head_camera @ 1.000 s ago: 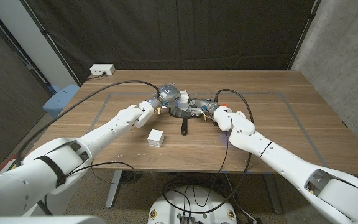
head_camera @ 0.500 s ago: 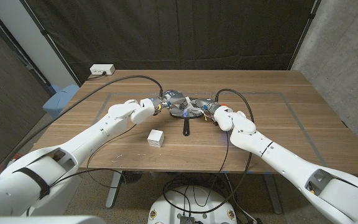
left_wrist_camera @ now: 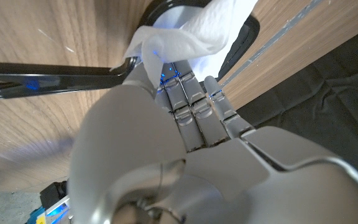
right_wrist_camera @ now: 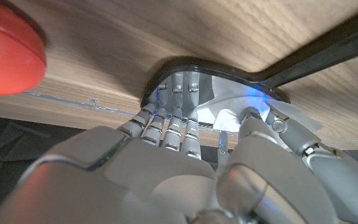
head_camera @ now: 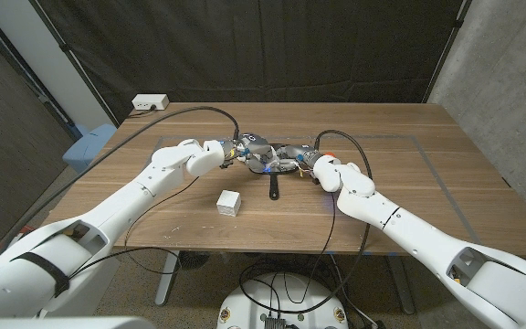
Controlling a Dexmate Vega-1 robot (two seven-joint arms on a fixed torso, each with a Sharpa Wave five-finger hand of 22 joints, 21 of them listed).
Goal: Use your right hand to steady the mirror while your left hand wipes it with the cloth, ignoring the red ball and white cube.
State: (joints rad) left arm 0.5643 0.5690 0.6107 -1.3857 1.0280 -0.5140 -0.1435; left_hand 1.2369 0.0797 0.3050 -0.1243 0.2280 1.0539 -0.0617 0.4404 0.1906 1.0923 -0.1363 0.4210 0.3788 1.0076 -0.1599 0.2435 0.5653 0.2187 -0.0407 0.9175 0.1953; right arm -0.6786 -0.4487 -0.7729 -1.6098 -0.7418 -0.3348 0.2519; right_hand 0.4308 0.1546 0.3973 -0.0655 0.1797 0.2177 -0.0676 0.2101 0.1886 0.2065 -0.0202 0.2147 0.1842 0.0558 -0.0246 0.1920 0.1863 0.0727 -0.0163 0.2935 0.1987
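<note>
The mirror (head_camera: 270,163) lies flat on the wooden table (head_camera: 446,174), near the middle, and everything else here is told from it. It has a black rim, and its black handle (head_camera: 271,185) points from the round part toward the robot. The left hand (head_camera: 247,151) is at the mirror's left side, over the glass. In the left wrist view this hand (left_wrist_camera: 185,106) has its fingers (left_wrist_camera: 194,102) pressed close together, and the white cloth (left_wrist_camera: 191,31) is bunched at their tips, held against the mirror (left_wrist_camera: 241,37). The long handle (left_wrist_camera: 55,78) shows there too, lying on the wood. The right hand (head_camera: 301,161) is at the mirror's right side. In the right wrist view this hand (right_wrist_camera: 185,143) has its fingers (right_wrist_camera: 173,115) side by side with the tips down on the shiny glass of the mirror (right_wrist_camera: 229,93), and a bit of the cloth (right_wrist_camera: 229,115) lies on the glass just beside them. It is pressing on the mirror, not gripping it. The red ball (right_wrist_camera: 5,56) sits on the table near the mirror, on the far right side, close behind the right hand. The white cube (head_camera: 229,202) sits on the table nearer to the robot than the mirror, left of the handle and apart from it.
</note>
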